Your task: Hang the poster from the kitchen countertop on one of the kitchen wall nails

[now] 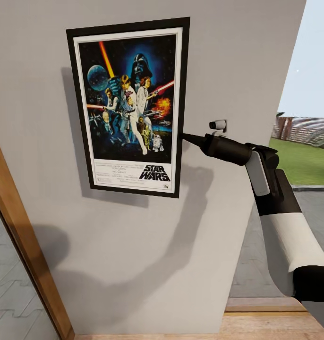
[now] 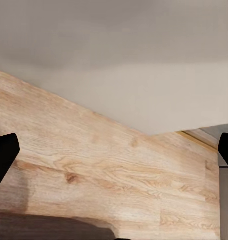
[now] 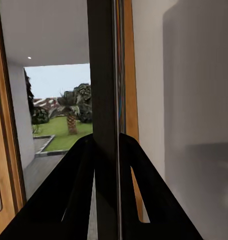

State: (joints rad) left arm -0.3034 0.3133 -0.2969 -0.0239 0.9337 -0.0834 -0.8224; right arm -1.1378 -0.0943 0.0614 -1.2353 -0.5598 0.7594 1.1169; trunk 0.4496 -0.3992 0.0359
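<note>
Poster (image 1: 129, 106) upper left, its right edge clamped in my right gripper (image 1: 184, 137); I should bring it flat against the wall (image 1: 228, 71).

The poster (image 1: 130, 106) is held in the air in front of the pale grey wall (image 1: 218, 61), slightly tilted, throwing a shadow to its lower left. The right gripper (image 1: 184, 137) reaches in from the right, its fingers (image 1: 192, 139) pinching the poster's right edge at about mid-height. The arm's shadow falls on the wall below. A wooden door frame (image 1: 25, 245) slants at lower left; grass (image 1: 303, 163) shows at far right.
</note>
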